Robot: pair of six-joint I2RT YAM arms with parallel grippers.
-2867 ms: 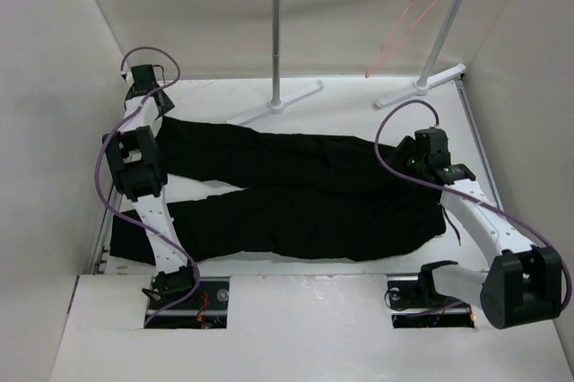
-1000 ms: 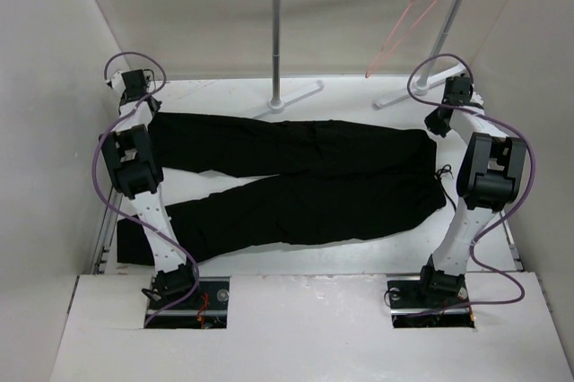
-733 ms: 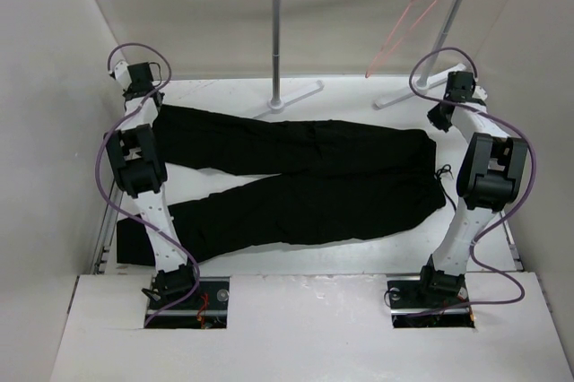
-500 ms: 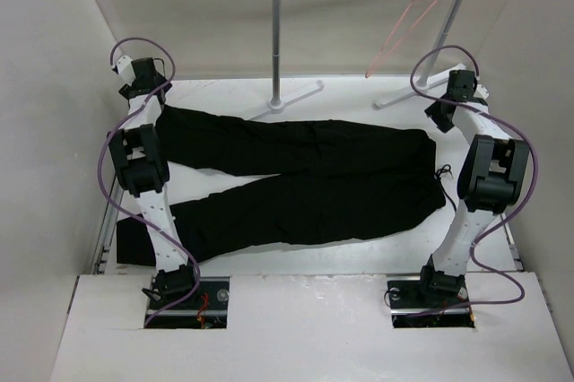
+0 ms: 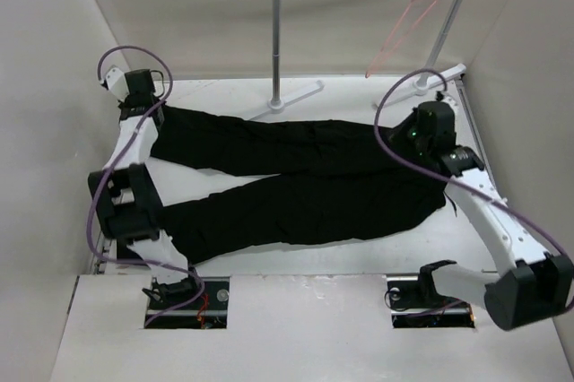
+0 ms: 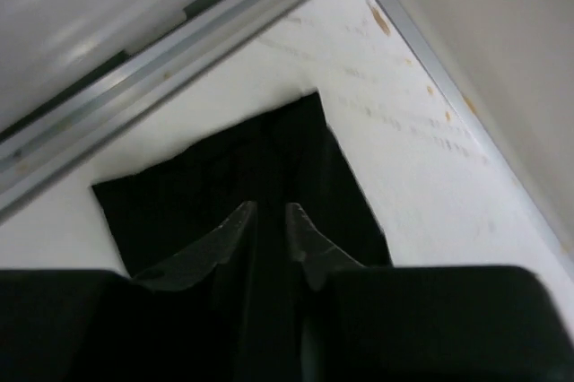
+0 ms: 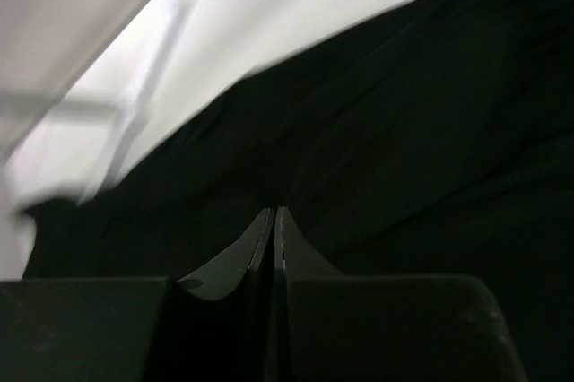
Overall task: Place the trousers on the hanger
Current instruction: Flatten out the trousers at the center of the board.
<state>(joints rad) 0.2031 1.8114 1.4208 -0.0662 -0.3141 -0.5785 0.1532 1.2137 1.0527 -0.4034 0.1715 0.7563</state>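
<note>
The trousers (image 5: 296,176) lie flat across the desk (image 5: 359,252), mid-frame, both ends within my reach; the hanger (image 5: 404,28) hangs bare, upper right; my left jaws (image 6: 266,216) stand barely parted over a cuff, grip unclear; my right jaws (image 7: 273,213) are pressed together at the waist.

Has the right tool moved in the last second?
Yes. The right tool has left the rail stand's right foot and come nearer and leftward, over the trousers' waist end.
</note>
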